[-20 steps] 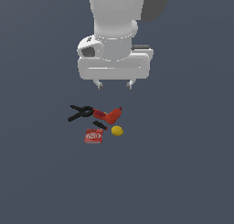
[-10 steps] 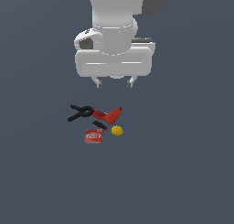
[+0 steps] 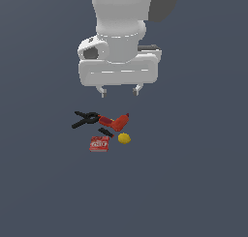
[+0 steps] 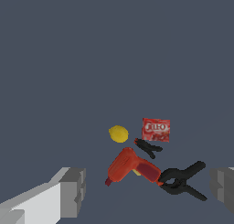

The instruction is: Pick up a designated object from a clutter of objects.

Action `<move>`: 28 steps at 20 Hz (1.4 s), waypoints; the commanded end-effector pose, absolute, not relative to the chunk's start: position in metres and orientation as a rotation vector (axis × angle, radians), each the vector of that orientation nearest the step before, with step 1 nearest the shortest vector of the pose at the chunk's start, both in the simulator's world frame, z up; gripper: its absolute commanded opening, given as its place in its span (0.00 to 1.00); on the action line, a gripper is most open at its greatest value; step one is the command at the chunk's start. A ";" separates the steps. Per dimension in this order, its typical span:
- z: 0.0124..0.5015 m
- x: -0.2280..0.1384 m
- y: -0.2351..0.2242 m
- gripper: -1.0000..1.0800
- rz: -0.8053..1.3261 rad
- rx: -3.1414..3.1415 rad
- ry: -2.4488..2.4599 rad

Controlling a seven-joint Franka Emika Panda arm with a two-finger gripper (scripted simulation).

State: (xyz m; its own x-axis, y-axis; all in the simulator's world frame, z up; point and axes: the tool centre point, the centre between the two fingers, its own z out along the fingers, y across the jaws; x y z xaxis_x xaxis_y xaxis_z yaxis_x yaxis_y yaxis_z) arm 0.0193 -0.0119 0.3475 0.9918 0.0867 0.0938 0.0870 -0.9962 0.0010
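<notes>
Well apart: red box (image 3: 99,143) below open end effector (image 3: 118,90) (seemingly untouched).

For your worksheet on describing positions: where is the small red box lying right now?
In the exterior view the small red box lies flat at the clutter's near edge, towards that view's left, beside the lemon and just below the small black piece.

- The small flat red box (image 3: 99,143) (image 4: 156,129) is showing white letters on its face, reading Jell-O in the wrist view but looking too small and blurry to read in the exterior view.
- Nothing else in the pictures is showing any words, numbers or signs.
</notes>
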 end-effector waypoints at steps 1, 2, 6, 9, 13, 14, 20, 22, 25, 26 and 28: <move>0.342 0.021 -0.014 0.96 -0.144 -3.132 -0.183; 0.339 0.022 -0.015 0.96 -0.142 -3.132 -0.205; 0.327 0.026 -0.021 0.96 -0.136 -3.128 -0.310; 0.316 0.029 -0.026 0.96 -0.129 -3.121 -0.407; 0.299 0.034 -0.033 0.96 -0.119 -3.104 -0.549; 0.295 0.035 -0.035 0.96 -0.116 -3.099 -0.585; 0.269 0.040 -0.046 0.96 -0.100 -3.057 -0.797; 0.260 0.041 -0.049 0.96 -0.095 -3.040 -0.867; 0.247 0.043 -0.055 0.96 -0.087 -3.010 -0.971; 0.243 0.044 -0.056 0.96 -0.084 -2.999 -1.006; 0.234 0.044 -0.060 0.96 -0.078 -2.976 -1.074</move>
